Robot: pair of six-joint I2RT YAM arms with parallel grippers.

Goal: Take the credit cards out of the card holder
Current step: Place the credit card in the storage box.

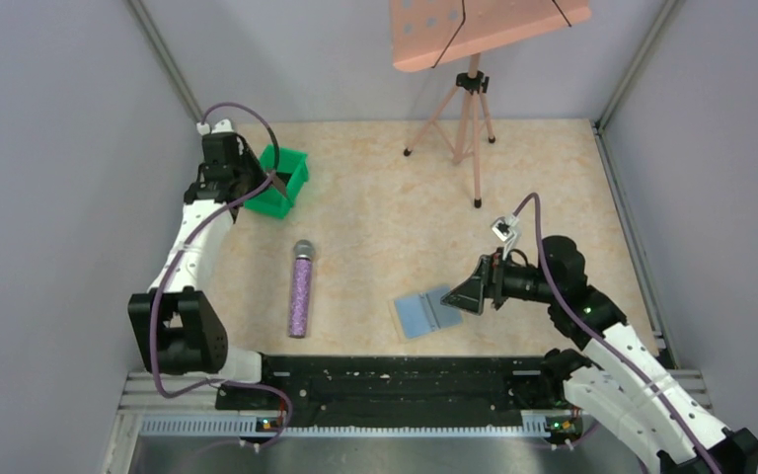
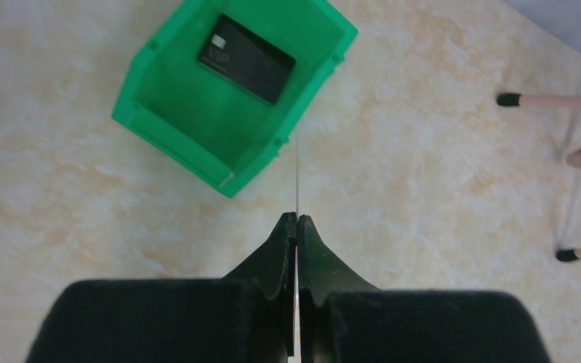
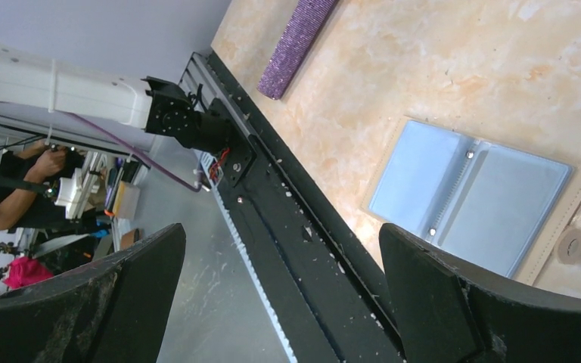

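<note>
Cards number two: a black card [image 2: 246, 58] in the green bin [image 2: 159, 98], a second card [image 2: 296, 174] pinched edge-on by my left fingers [image 2: 272, 257]. My right fingers [image 3: 439, 295] hang spread beside the single card holder [image 1: 422, 313], open on the tabletop [image 1: 375, 227].

Card [image 2: 246, 58] in bin [image 2: 189, 121], far left; microphone [image 1: 301, 291] left of card holder [image 1: 424, 313].

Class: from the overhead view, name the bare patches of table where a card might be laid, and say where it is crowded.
Bare: the wide patch between the green bin, the tripod and the microphone; also the far right strip beyond the tripod. Crowded: around the card holder, where the open right gripper hovers.
</note>
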